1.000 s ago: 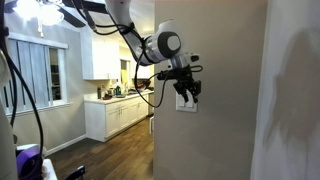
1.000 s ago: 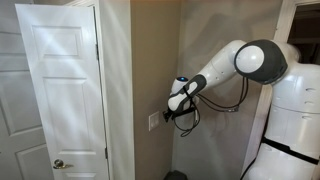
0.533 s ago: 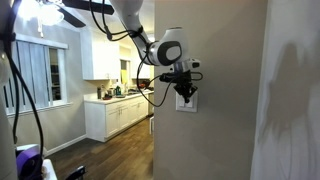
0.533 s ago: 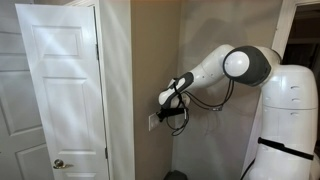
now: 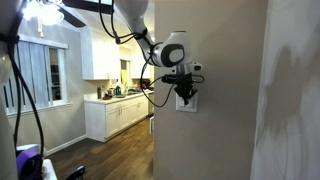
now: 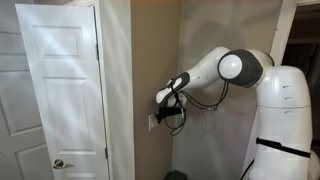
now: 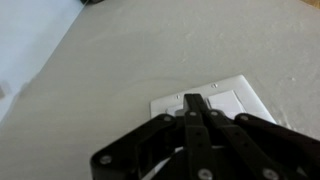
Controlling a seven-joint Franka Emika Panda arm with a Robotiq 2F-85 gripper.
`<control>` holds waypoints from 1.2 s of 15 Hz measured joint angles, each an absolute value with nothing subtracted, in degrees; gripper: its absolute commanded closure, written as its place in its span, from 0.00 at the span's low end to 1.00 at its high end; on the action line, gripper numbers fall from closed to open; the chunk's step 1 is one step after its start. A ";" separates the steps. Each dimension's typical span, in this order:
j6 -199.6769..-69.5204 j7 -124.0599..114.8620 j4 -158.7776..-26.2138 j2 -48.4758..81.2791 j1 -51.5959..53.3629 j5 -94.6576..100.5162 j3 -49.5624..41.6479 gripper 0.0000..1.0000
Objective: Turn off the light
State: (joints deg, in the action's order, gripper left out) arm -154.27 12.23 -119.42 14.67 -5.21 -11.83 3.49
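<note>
The light [image 5: 44, 12], a cluster of white shades under dark fan blades, glows at the ceiling in an exterior view. My gripper [image 5: 187, 93] is shut with nothing between its fingers, its tip against the white wall switch plate [image 5: 187, 104] on the beige wall. From the opposite side the gripper [image 6: 160, 102] presses at the plate [image 6: 153, 121]. In the wrist view the closed black fingers [image 7: 193, 100] meet over the plate [image 7: 236, 100], covering its middle; the switch itself is hidden.
A white panelled door [image 6: 60, 90] stands beside the wall corner. White kitchen cabinets [image 5: 115, 115] and a window [image 5: 40, 75] lie beyond, over dark wood flooring. The robot's white base [image 6: 285, 120] stands close to the wall, with black cables hanging from the arm.
The jaws have closed from half open. The arm has pushed in towards the wall, bringing the fingertips onto the switch plate. The lamp still glows.
</note>
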 measured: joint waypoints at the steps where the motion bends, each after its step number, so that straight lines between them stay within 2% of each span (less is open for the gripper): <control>1: -153.71 12.25 -119.00 15.20 -5.21 -11.83 3.56 1.00; 18: -156.89 15.51 -117.28 18.61 -5.20 -10.02 3.92 1.00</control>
